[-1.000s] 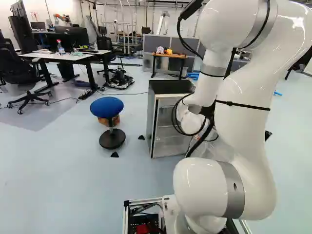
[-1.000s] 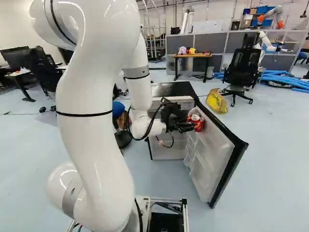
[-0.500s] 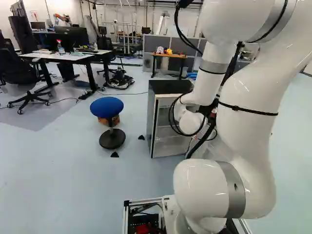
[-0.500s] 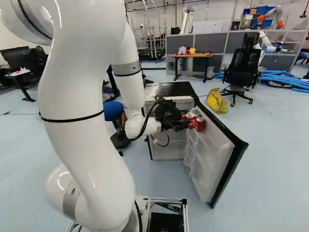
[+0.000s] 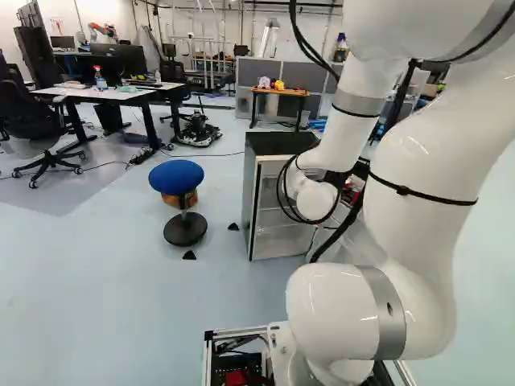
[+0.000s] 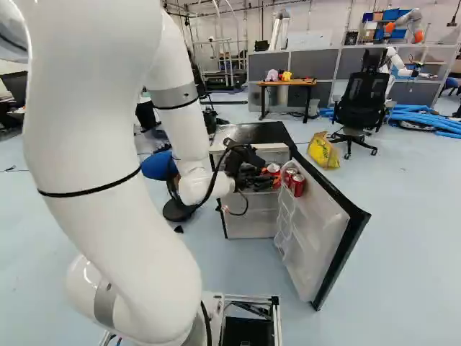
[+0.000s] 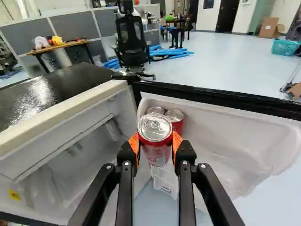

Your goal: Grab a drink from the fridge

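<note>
Drink can stands upright between your fingers, clasped from two sides by their orange pads. You have it beside the door shelf, near the hinge end of the open fridge door. Two more red cans stand close together on that shelf, just ahead of yours, toward its hinge-side corner. Next to them is the fridge, its front open and its top black. Farther out, you see a blue stool left of the fridge in the left base view. In the right base view, a yellow bag lies on the floor near an office chair, beyond the door.
</note>
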